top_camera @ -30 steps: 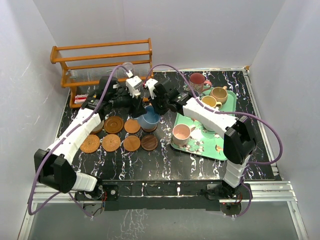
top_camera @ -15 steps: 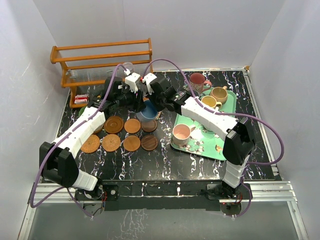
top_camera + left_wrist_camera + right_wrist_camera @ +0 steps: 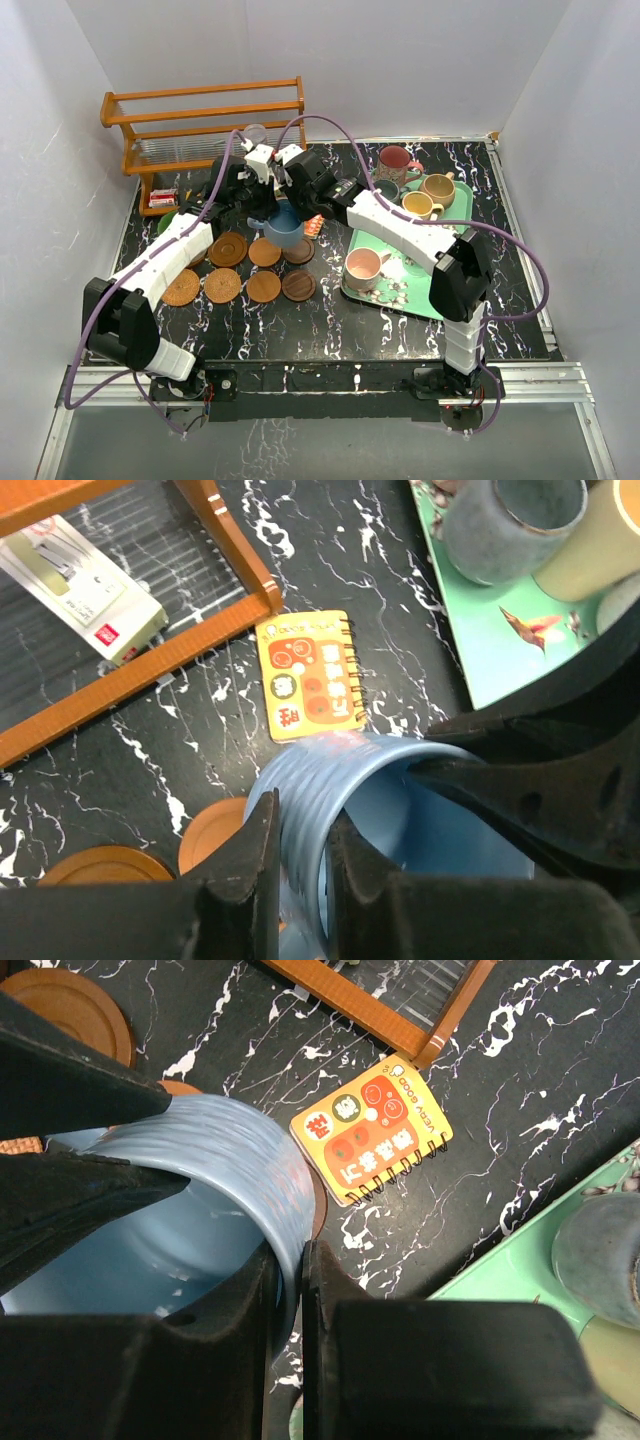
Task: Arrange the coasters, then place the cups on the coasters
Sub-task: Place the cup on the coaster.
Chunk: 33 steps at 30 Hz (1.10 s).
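left jaws: clenched across blue mug wall. right jaws: clenched on the same mug's opposite rim. mug: toward table far edge, over far row of coasters, beside orange card.

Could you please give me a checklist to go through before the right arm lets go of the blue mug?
1. The left gripper pinches the blue mug by its wall: ok.
2. The right gripper pinches the opposite wall: ok.
3. Mug empty inside: ok.
4. Mug lifted off the table: cannot tell.
5. A bare coaster lies close beside the mug: ok.
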### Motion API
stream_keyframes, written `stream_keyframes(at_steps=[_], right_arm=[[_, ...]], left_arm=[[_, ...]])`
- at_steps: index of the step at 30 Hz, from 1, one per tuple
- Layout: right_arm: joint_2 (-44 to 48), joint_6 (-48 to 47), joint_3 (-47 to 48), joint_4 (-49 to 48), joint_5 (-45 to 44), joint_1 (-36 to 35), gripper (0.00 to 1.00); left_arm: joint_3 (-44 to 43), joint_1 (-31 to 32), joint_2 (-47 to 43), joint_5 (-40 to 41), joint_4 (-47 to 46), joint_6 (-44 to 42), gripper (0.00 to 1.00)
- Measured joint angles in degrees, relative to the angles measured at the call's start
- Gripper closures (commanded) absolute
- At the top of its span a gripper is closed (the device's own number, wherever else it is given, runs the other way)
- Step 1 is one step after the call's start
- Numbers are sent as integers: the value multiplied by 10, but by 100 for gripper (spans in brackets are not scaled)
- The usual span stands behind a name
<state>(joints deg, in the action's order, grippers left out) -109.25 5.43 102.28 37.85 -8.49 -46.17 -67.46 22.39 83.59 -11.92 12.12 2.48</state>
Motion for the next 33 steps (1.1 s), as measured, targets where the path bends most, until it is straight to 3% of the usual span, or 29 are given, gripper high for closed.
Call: stream_keyframes(at_steps=[3,7,17,33], right_arm=[[-9,8,7,-3,-2,-2,99],[-10,12,7,-1,7,-2,86],[-14,22,7,-3,75,1,69],[-20,39,25,0,190,49,49]], left_arm=[[2,-2,1,13,-2,-1,100],[16,-3,-7,15,-11,-2,100],[26,-17,-23,5,-2,-38,100],[73,-26,-28,-38,-5,-113,100]])
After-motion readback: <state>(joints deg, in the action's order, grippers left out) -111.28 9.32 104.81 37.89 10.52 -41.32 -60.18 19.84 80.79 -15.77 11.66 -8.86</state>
